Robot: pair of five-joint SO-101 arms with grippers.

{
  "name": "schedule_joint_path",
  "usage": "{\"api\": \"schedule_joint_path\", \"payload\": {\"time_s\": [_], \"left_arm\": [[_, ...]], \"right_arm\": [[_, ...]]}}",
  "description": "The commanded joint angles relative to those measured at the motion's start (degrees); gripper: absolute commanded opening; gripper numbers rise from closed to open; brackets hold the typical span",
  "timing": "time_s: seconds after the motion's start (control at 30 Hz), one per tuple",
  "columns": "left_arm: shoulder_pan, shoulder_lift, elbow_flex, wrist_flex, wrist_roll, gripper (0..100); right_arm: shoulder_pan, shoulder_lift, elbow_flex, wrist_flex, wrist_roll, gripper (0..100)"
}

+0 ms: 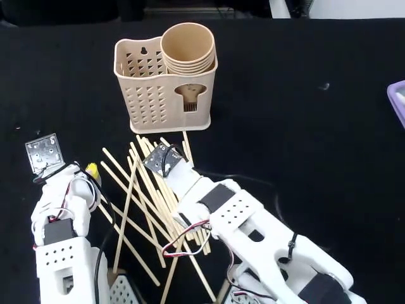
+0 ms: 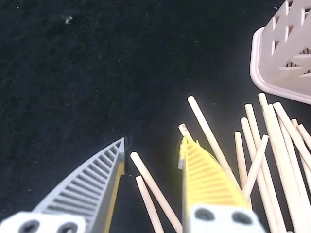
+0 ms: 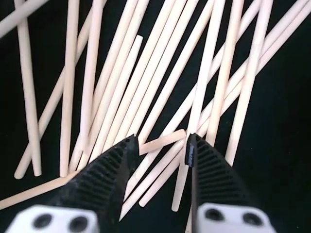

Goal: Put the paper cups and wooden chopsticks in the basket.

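Right gripper (image 3: 160, 145) is open, jaws straddling a few chopsticks (image 3: 146, 82) in the thick of the pile, nothing pinched yet. I'd close on just one or two near their middle so they don't seesaw, then tip them upright for the drop. Left gripper (image 2: 151, 145) is open too, over the pile's 9 o'clock edge. The sticks are pale, thin and crisscrossed on the black table (image 1: 304, 126). The basket (image 1: 149, 101) sits at 12 o'clock, with the cups (image 1: 188, 44) already stacked inside.
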Motion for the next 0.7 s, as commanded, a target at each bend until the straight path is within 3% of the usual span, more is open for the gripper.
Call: {"api": "schedule_joint_path", "payload": {"time_s": [0.0,0.37,0.67], "left_arm": [[0.48,-0.70,-0.31,-0.88,0.18,19],[0.48,-0.70,-0.40,-0.97,0.26,19],[0.48,-0.70,-0.40,-0.97,0.26,19]], "right_arm": [[-0.44,-1.54,-0.22,0.00,-0.62,15.3],[-0.62,19.30,-10.68,2.02,-0.62,14.9],[-0.35,21.14,-11.74,2.02,-0.62,11.9]]}}
